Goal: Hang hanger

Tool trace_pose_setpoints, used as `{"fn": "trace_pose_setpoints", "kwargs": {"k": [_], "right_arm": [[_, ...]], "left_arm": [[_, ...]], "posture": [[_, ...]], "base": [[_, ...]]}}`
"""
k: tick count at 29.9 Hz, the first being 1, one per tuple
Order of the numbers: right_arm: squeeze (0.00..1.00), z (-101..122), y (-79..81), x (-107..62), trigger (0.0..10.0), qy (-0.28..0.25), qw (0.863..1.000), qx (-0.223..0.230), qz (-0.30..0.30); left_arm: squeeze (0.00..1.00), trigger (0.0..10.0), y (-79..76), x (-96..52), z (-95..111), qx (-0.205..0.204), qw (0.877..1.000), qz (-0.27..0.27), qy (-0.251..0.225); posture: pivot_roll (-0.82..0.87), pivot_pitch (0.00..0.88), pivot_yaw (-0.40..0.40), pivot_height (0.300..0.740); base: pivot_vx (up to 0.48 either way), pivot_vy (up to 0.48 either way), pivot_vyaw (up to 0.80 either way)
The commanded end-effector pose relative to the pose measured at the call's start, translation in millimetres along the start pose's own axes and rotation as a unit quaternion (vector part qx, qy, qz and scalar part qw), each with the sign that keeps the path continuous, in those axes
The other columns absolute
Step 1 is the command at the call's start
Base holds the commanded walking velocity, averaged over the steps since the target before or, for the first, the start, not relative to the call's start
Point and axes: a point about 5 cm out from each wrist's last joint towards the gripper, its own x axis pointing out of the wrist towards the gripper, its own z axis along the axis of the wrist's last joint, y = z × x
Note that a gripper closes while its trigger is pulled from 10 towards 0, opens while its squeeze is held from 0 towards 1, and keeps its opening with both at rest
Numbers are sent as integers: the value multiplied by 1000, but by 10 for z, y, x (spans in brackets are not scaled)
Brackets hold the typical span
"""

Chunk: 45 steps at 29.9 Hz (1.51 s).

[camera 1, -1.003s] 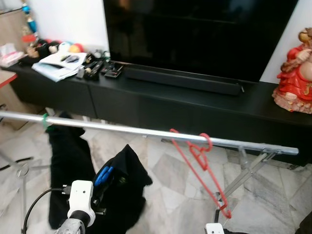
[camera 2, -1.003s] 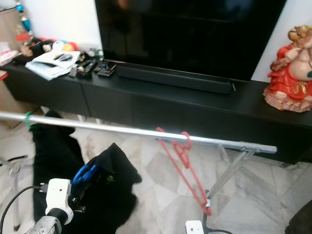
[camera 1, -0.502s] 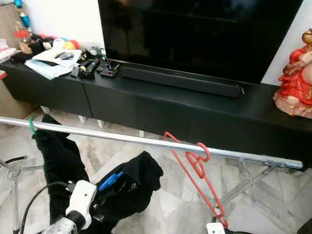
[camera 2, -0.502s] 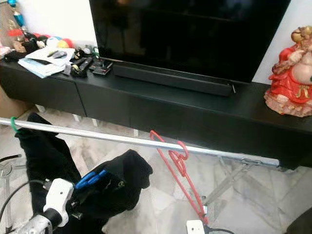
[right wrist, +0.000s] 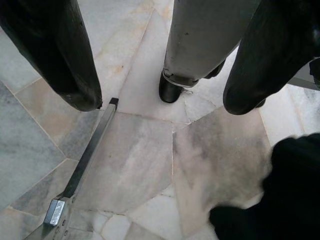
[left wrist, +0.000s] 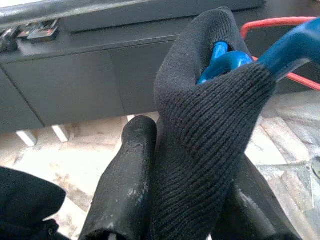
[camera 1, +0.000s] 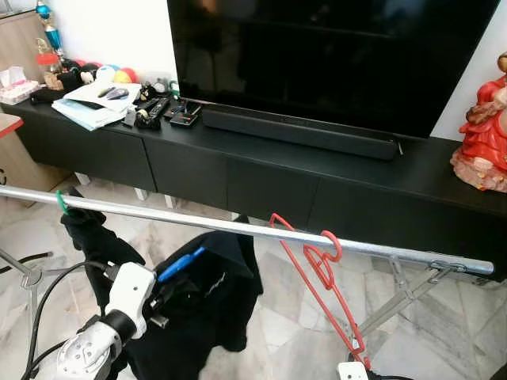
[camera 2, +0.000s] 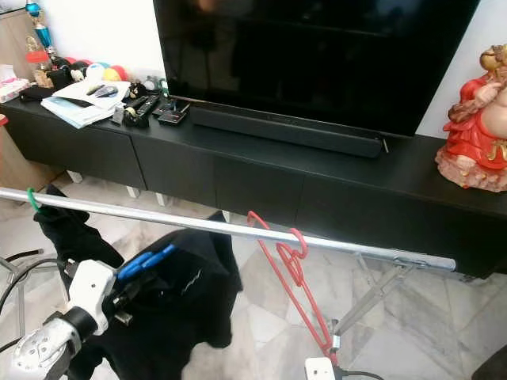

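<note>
Left jaws [left wrist: 185, 200] clamp blue hanger's [camera 1: 181, 264] black sweater [camera 1: 206, 309] near rail [camera 1: 238, 227]; right jaws [right wrist: 160, 65] spread.

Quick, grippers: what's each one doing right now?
Left gripper: shut on the black garment with the blue hanger, just below the rail.
Right gripper: open, holding nothing, pointing at the floor.

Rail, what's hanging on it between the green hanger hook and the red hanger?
Nothing hangs on that stretch of rail in the left eye view. The left gripper holds the black garment on its blue hanger just below it.
</note>
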Motion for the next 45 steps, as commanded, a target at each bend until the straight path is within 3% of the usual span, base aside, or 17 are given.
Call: {"fn": "trace_pose_setpoints", "kwargs": {"k": [1, 7, 9, 15, 20, 23, 29, 37, 38, 40, 41, 45], "right_arm": [[0, -38, 1, -4, 10000, 8, 1000, -1, 0], [0, -36, -7, -4, 10000, 9, 1000, -2, -4], [0, -32, -14, -3, 10000, 10, 1000, -5, -5], [0, -32, -17, -3, 10000, 10, 1000, -7, -7], [0, -39, -19, -5, 10000, 10, 1000, -6, -12], [0, -42, -19, -5, 10000, 10, 1000, -5, -12], [0, -44, -11, -5, 10000, 11, 1000, -7, -10], [0, -50, -8, -5, 10000, 12, 1000, -7, -10], [0, -51, -8, -5, 10000, 12, 1000, -7, -10], [0, -51, -8, -5, 10000, 12, 1000, -7, -10], [0, -52, -10, -5, 10000, 12, 1000, -7, -10], [0, -52, -14, -6, 10000, 12, 1000, -7, -10]], "left_arm": [[0, 10000, 86, 47, 89, -20, 999, 35, -18], [0, 10000, 93, 172, 92, -54, 996, 64, -10], [0, 10000, 58, 286, 99, -71, 995, 72, -2], [0, 10000, -10, 476, 138, -56, 996, 63, 4], [0, 10000, 40, 624, 124, -70, 992, 105, 31], [0, 10000, 50, 638, 109, -78, 990, 115, 39], [0, 10000, 43, 622, -71, -81, 984, 122, 104], [0, 10000, -61, 585, -190, -75, 983, 93, 139], [459, 10000, -66, 577, -189, -77, 983, 93, 136], [459, 10000, -65, 573, -185, -78, 983, 95, 133], [1000, 10000, -69, 574, -159, -83, 984, 93, 123], [1000, 10000, -60, 574, -123, -84, 985, 96, 113]], "posture": [[-12, 79, -16, 740], [-13, 80, -17, 740], [-10, 81, -19, 740], [-18, 79, -18, 740], [-23, 76, -16, 740], [-21, 75, -16, 740], [-21, 76, -15, 740], [-21, 72, -11, 740], [-19, 71, -12, 740], [-19, 71, -12, 740], [-20, 71, -12, 740], [-20, 74, -15, 740]], "base": [[0, 0, 0], [0, 0, 0], [0, 0, 0], [0, 0, 0], [0, 0, 0], [0, 0, 0], [0, 0, 0], [0, 0, 0], [0, 0, 0], [0, 0, 0], [0, 0, 0], [0, 0, 0]]}}
